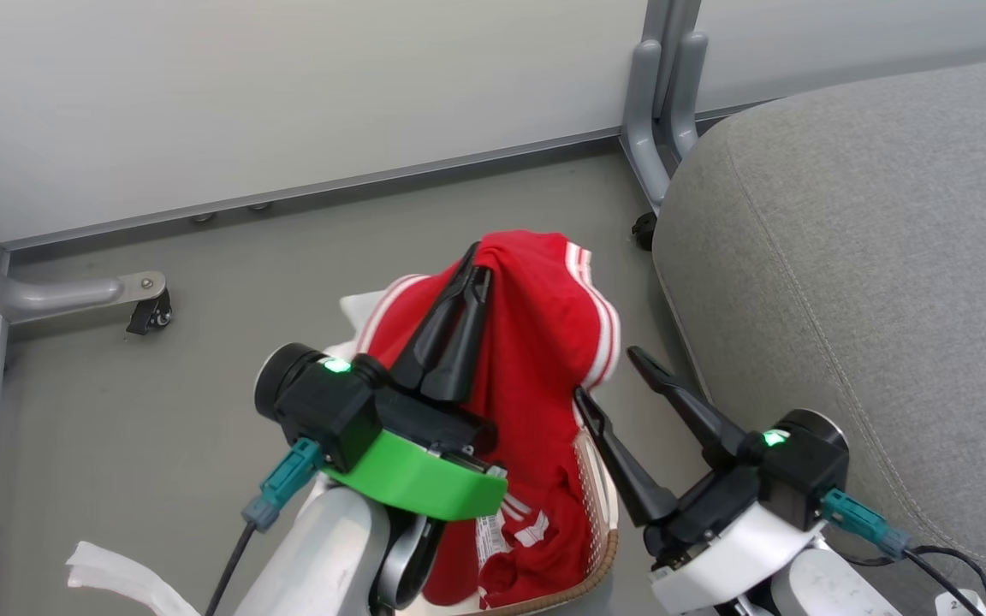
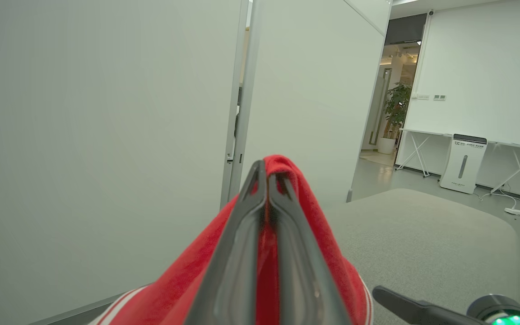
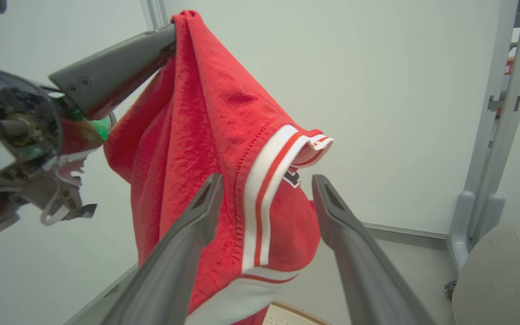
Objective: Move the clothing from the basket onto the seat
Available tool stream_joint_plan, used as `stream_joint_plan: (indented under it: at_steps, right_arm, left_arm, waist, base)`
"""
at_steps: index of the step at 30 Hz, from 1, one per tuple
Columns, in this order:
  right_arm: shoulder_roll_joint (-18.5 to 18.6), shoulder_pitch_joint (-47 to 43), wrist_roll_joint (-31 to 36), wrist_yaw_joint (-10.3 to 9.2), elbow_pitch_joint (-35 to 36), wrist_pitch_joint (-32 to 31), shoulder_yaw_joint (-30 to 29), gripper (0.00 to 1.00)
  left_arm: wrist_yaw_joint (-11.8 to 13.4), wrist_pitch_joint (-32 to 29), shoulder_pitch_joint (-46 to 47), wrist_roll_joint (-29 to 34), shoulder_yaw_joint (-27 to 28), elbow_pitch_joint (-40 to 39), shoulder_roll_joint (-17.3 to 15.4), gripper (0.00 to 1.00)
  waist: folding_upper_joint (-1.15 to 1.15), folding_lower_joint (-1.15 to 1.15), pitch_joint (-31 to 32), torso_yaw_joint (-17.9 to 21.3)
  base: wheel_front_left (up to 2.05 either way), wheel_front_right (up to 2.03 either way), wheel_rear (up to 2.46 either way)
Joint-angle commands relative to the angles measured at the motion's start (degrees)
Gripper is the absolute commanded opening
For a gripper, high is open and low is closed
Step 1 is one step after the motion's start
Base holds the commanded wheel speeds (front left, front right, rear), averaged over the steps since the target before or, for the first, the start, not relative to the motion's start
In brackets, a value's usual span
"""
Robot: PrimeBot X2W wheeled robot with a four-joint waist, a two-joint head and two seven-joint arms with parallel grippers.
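Observation:
My left gripper [image 1: 474, 261] [image 2: 266, 169] is shut on the top of a red garment with white striped trim, the clothing [image 1: 536, 342] [image 2: 174, 289] [image 3: 206, 135], which hangs lifted above the basket [image 1: 600, 505] [image 3: 287, 316]. More red fabric [image 1: 536, 547] lies in the basket below. My right gripper [image 1: 606, 376] [image 3: 264, 185] stands open just right of the hanging cloth, its fingers on either side of the striped hem without touching it. The grey seat [image 1: 870, 282] [image 2: 422, 234] [image 3: 503, 271] lies to the right of both grippers.
White partition panels with grey metal frames [image 1: 656, 103] wall in the grey floor [image 1: 159, 402]. A caster foot [image 1: 146, 312] sticks out at the left, another [image 1: 643, 227] by the seat's corner. A white strip hangs from my left arm at the lower left. Cables [image 1: 947, 565] trail from my right wrist.

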State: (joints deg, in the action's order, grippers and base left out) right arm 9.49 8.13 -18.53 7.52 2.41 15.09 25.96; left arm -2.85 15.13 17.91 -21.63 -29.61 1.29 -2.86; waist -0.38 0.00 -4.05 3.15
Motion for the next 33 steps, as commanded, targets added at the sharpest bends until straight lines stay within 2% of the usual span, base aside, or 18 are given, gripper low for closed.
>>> stream_joint_plan:
  at_steps: [1,8,14,15,16,17,33]
  right_arm:
    - [0.6,1.1,-1.2,-0.07,-0.5,0.1,1.0,1.0]
    - [2.2,3.2,-4.2,-0.06,-3.0,0.1,6.2,1.0]
    - [2.7,4.5,-4.8,-0.07,-5.4,0.1,9.1,1.0]
    - [2.8,4.5,-5.2,-0.06,-5.9,0.1,9.5,0.49]
    - [2.8,4.5,-5.3,-0.07,-6.0,0.1,9.6,0.18]
    - [2.8,4.5,-5.3,-0.07,-6.2,0.1,9.8,0.0]
    - [3.8,3.5,-5.9,-0.07,-5.7,0.1,10.8,0.0]
  left_arm:
    - [-0.1,0.0,1.2,-0.3,-0.4,-0.6,-0.1,0.0]
    - [-0.4,0.0,2.0,0.6,-4.3,-2.2,-0.1,0.0]
    - [0.7,0.0,2.5,1.6,-6.8,-1.2,-0.1,0.0]
    - [0.9,0.0,2.6,1.8,-7.1,-0.8,-0.1,0.0]
    - [1.0,0.0,2.7,1.8,-7.2,-0.6,-0.1,0.0]
    - [1.2,0.0,2.7,1.8,-7.4,-0.3,-0.1,0.0]
    - [1.9,0.0,2.2,2.4,-7.6,1.6,-0.1,0.0]
  waist:
    - [0.38,0.0,0.1,-0.2]
    - [0.38,0.0,-0.1,-1.2]
    - [0.38,0.0,0.0,-1.7]
    - [0.38,0.0,0.1,-1.8]
    - [0.38,0.0,0.2,-1.8]
    - [0.38,0.0,0.2,-1.8]
    - [0.38,0.0,1.1,-1.7]
  base:
    - [0.0,0.0,0.0]
    - [0.0,0.0,0.0]
    - [0.0,0.0,0.0]
    - [0.0,0.0,0.0]
    - [0.0,0.0,0.0]
    - [0.0,0.0,0.0]
    - [0.0,0.0,0.0]
